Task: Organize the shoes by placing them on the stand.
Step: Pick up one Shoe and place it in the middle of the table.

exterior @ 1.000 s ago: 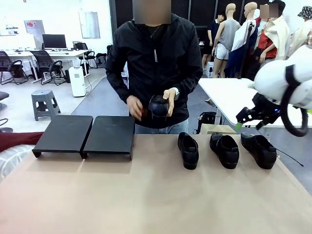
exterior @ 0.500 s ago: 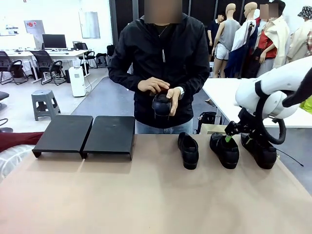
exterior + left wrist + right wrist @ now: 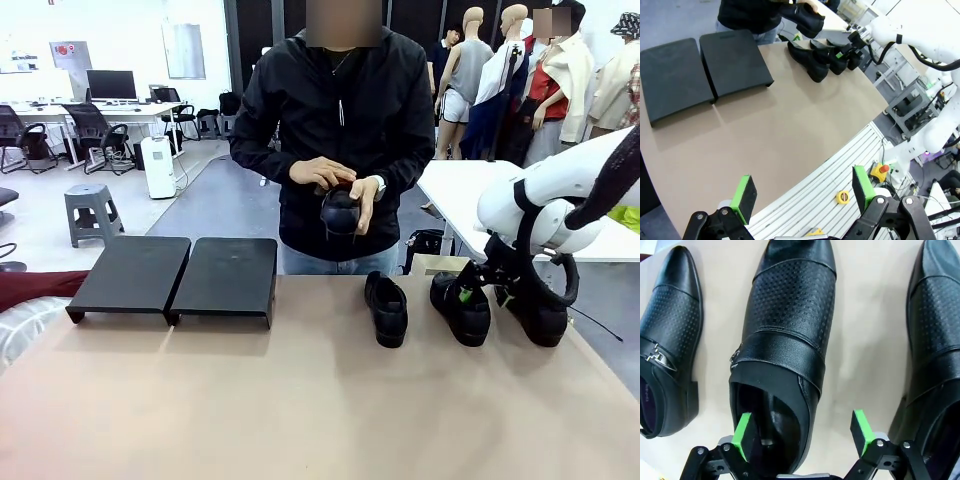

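Three black glossy shoes stand in a row on the right of the table: one, a middle one and one at the right. The person holds a fourth shoe in both hands at chest height. My right gripper is open and low over the middle shoe's heel. One finger is above the shoe's opening, the other over the table beside it. The two black stands sit bare at the far left. My left gripper hangs open above the table's near edge, holding nothing.
In the right wrist view, the neighbouring shoes lie close on either side of the middle one. Tan tabletop stretches between the stands and the shoes. The person stands at the far edge, behind the gap between them.
My right arm has swung down from above the table's right side to the middle shoe. The person still holds the shoe in their hands.
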Motion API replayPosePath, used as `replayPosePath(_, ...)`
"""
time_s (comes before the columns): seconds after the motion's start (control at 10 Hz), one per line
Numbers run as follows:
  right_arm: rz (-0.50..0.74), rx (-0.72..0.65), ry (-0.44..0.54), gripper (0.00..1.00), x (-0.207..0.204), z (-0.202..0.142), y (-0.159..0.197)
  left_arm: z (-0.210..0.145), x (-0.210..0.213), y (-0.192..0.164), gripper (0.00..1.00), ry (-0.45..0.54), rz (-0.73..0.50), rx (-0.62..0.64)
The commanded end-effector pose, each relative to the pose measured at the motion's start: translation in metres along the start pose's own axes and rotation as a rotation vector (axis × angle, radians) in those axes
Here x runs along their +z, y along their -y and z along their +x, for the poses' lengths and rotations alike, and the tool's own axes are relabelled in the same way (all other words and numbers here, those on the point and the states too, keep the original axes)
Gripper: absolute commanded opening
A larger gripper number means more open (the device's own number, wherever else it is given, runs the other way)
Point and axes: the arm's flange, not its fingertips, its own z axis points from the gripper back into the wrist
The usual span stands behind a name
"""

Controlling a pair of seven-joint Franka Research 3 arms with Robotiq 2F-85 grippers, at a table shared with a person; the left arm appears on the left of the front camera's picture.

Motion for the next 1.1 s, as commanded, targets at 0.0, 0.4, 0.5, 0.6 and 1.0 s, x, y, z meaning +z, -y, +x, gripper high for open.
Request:
replayPosePath(0.0,-0.040,-0.039,-0.026,0.40,0.001,0.011,-0.002,-0.001,0.001,-0.001,1.00,0.006,-0.019,-0.017)
replayPosePath(0.4,-0.049,-0.045,-0.042,0.00,0.001,0.009,-0.005,-0.001,0.001,-0.001,1.00,0.006,-0.019,-0.017)
replayPosePath(0.5,-0.063,-0.048,-0.040,0.00,0.003,0.010,-0.006,-0.001,0.001,-0.001,1.00,0.006,-0.019,-0.017)
replayPosePath(0.6,-0.066,-0.048,-0.039,0.00,0.006,0.011,-0.007,-0.001,0.001,-0.001,1.00,0.006,-0.019,-0.017)
replayPosePath(1.0,-0.065,-0.043,-0.034,0.00,0.018,0.009,-0.010,-0.001,0.001,-0.001,1.00,0.006,-0.019,-0.017)
